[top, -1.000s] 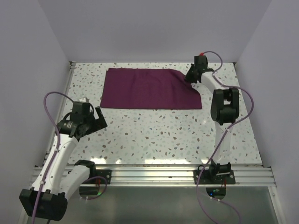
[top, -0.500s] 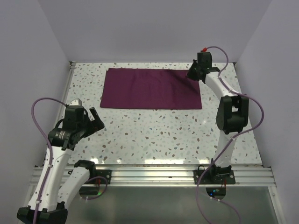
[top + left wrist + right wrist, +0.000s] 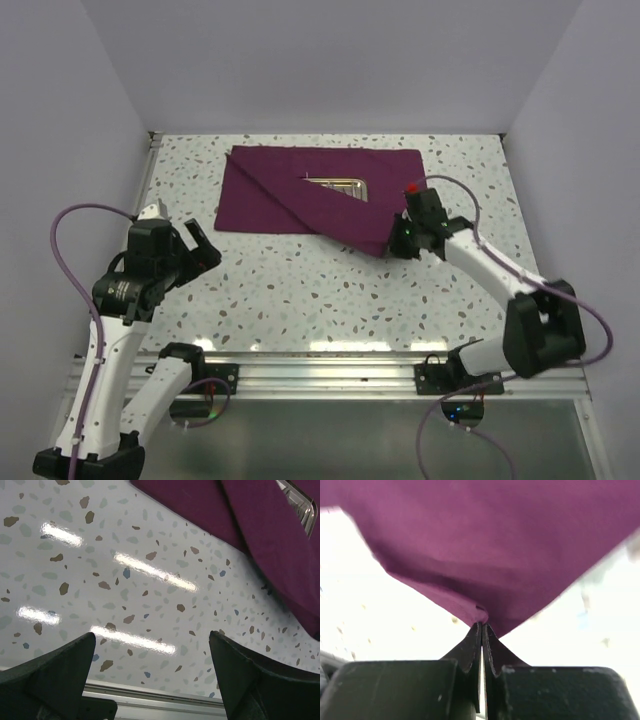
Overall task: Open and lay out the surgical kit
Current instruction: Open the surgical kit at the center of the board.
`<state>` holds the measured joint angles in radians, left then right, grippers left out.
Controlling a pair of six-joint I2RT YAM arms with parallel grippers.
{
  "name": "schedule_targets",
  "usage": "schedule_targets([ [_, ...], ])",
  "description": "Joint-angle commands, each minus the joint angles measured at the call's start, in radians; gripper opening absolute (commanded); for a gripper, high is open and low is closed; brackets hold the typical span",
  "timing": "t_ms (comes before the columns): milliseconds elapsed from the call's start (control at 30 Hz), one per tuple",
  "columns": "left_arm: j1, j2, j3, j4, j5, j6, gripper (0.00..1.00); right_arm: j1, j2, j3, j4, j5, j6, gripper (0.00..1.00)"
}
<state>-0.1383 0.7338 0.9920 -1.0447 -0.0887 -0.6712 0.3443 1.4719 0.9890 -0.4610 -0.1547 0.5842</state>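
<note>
**Right gripper pinches a corner of the purple wrap, steel tray partly uncovered**

The dark purple cloth wrap (image 3: 300,190) lies across the far middle of the white speckled surface (image 3: 330,290). Its right-hand part is folded over toward the near right, forming a diagonal flap that runs from the far left of the cloth down to a point at the near right. In the triangular opening behind that flap, part of a small shiny steel tray with rounded corners (image 3: 340,186) shows, resting on the cloth; the rest of it is hidden under the fold. The left wrist view catches one corner of the same tray at its upper right edge, beside the purple fabric. Slender metal instruments can be made out in the uncovered part of the tray.

The right gripper (image 3: 398,240) sits at the near-right tip of the flap. In the right wrist view its two dark fingers (image 3: 470,652) are clenched together with a corner of the purple cloth caught between their tips, the fabric fanning out above them. The right arm reaches in low from the near right, its purple cable looping behind it.

The left gripper (image 3: 200,245) is over bare surface at the left, near the cloth's near-left corner but apart from it. Its fingers (image 3: 50,667) are spread wide, with nothing between them.
</note>
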Motion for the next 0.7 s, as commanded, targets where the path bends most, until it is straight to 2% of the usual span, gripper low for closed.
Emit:
schedule_targets([
  [0,-0.004,0.024,0.04,0.038,0.02,-0.013,1.0,-0.014,-0.3,-0.191,-0.175,-0.025,0.002,0.0],
  [33,-0.004,0.03,0.042,0.046,0.023,-0.014,1.0,-0.013,-0.368,-0.223,-0.267,-0.014,-0.004,0.0],
  [100,-0.004,0.045,0.045,0.072,0.03,-0.019,1.0,-0.014,-0.537,-0.309,-0.338,-0.006,0.008,0.0],
  [233,-0.004,0.061,0.054,0.095,0.033,-0.034,1.0,-0.004,-0.654,-0.323,-0.459,-0.017,0.066,0.0],
  [400,-0.004,0.053,0.059,0.095,0.044,-0.054,1.0,-0.005,-0.656,-0.294,-0.622,0.116,0.088,0.0],
  [533,-0.004,0.038,0.056,0.083,0.027,-0.065,1.0,-0.004,-0.74,-0.245,-0.775,0.153,0.135,0.0],
  [667,-0.004,0.035,0.045,0.026,-0.018,-0.109,1.0,-0.005,-0.776,-0.117,-0.913,0.256,0.167,0.0],
])
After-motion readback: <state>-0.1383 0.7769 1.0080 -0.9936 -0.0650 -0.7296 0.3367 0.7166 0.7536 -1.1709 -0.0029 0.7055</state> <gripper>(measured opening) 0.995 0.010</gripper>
